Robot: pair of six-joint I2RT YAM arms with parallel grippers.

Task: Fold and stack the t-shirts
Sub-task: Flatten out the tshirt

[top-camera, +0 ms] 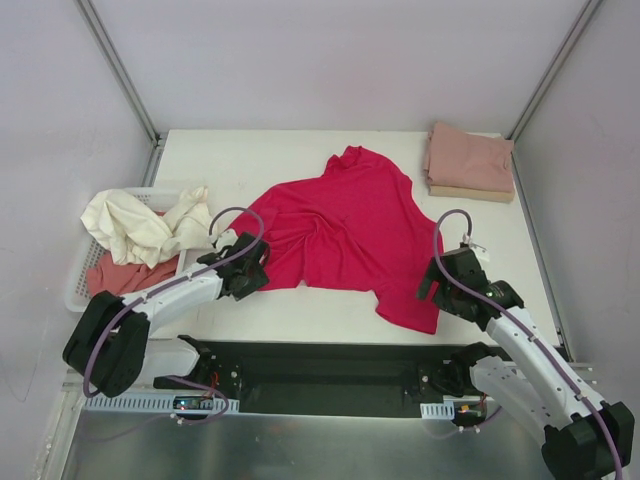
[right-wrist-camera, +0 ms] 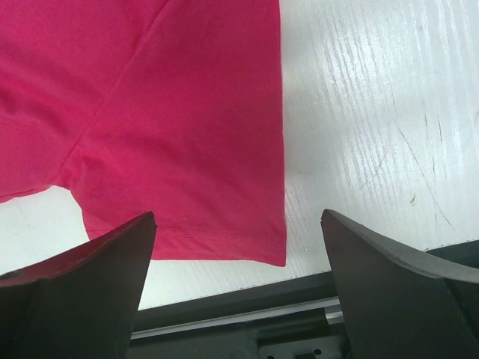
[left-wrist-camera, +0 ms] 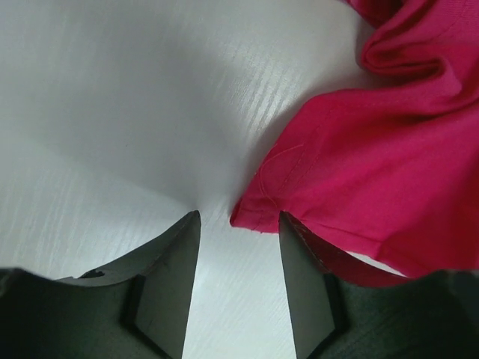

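The crimson-red t-shirt (top-camera: 345, 225) lies spread and rumpled across the middle of the white table (top-camera: 250, 160). My left gripper (top-camera: 258, 264) sits low at its left edge. In the left wrist view the left gripper (left-wrist-camera: 239, 217) is open with a narrow gap, bare table between the fingers, and a corner of the red t-shirt (left-wrist-camera: 374, 164) lies just ahead of the tips, brushing the right finger (left-wrist-camera: 303, 284). My right gripper (top-camera: 438, 280) stands wide open over the shirt's near right hem; the right gripper (right-wrist-camera: 238, 217) holds nothing and the hem corner of the red t-shirt (right-wrist-camera: 172, 127) lies between its fingers.
A folded dusty-pink t-shirt (top-camera: 470, 158) rests on a tan one (top-camera: 470, 191) at the back right corner. A white lattice basket (top-camera: 75, 290) at the left holds a crumpled cream t-shirt (top-camera: 140, 225) and a salmon-pink t-shirt (top-camera: 120, 272). The black base rail (right-wrist-camera: 224, 307) runs along the near table edge.
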